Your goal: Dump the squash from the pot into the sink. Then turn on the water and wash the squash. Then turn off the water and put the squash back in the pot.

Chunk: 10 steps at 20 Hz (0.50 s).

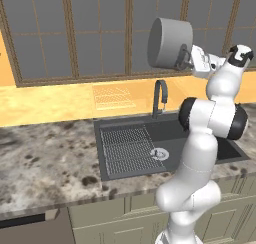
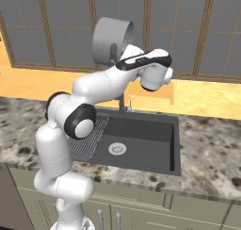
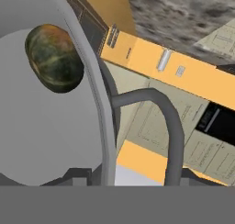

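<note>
Squash (image 3: 54, 58), dark olive with yellowish flecks, lies inside the pot (image 1: 169, 43) against its inner wall in the hand view. That grey pot is tipped on its side, high in the air above the sink (image 2: 157, 151) and the faucet (image 1: 159, 97), and the gripper (image 1: 186, 58) grasps it at the rim (one loop handle (image 3: 158, 122) curves just beside the fingers). Below, the basin's silver drain (image 2: 117, 148) lies bare beside the ribbed draining section (image 1: 127, 149), set in the speckled counter (image 1: 45, 163).

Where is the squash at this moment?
The squash is inside the pot, seen in the hand view lying against its inner wall. The gripper holds the pot tipped on its side high above the sink.
</note>
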{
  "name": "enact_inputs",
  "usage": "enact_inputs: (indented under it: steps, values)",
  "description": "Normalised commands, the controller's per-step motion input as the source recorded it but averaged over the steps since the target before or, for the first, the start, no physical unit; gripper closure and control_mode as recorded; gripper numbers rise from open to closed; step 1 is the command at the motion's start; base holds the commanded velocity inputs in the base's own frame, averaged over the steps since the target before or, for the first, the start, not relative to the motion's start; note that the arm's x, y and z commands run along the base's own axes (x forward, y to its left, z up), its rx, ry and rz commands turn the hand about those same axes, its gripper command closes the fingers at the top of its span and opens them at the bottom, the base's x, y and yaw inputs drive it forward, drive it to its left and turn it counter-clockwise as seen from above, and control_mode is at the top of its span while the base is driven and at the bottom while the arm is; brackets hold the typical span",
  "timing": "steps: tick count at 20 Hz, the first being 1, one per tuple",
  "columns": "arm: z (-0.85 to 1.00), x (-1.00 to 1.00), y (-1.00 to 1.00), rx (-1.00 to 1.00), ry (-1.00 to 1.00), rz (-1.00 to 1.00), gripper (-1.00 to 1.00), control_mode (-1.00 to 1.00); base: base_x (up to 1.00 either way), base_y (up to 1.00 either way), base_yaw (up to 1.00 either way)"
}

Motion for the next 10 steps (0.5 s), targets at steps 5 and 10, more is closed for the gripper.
enact_inputs:
  steps: [5, 10]
  values:
    - [0.00, 0.01, -0.12, 0.09, 0.09, 0.04, 1.00, -1.00, 0.00, 0.00, 0.00]
    - [-0.02, 0.00, -0.21, 0.08, 0.08, 0.04, 1.00, -1.00, 0.00, 0.00, 0.00]
